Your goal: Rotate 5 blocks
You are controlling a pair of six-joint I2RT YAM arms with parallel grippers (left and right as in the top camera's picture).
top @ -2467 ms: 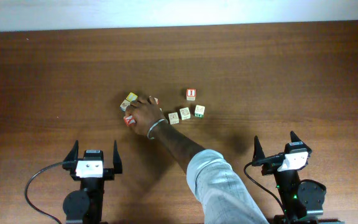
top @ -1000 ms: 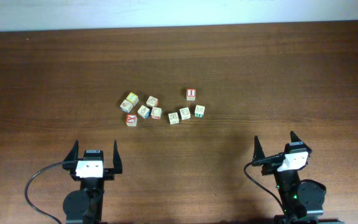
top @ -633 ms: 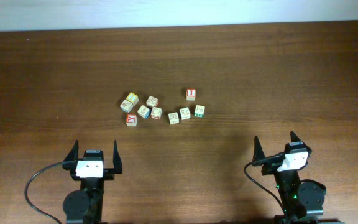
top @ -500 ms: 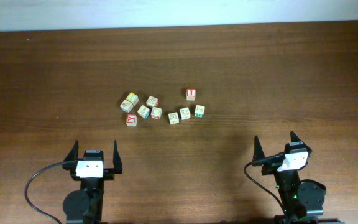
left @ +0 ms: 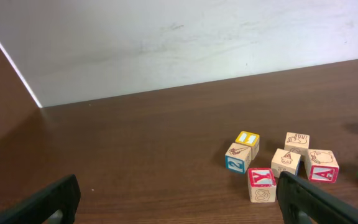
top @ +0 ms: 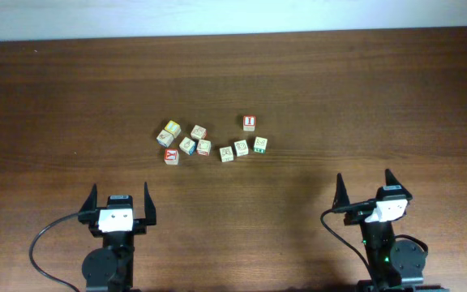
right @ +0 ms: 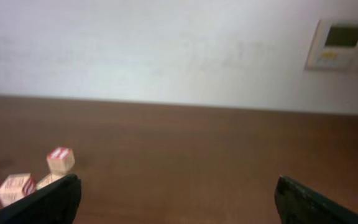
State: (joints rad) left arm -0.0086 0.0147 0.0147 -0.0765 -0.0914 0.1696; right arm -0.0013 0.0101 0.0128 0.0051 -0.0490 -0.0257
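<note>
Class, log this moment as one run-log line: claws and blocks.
stage: nothing grasped | left claw: open, empty | right claw: open, empty | small pale wooden alphabet blocks: loose cluster, untouched

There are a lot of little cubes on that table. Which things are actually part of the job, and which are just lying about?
Part of the job:
- pale alphabet blocks, five of them to be rotated
- left gripper and right gripper, jaws open and empty

Just lying about:
- red-topped cube marked I
- wall panel behind the table
</note>
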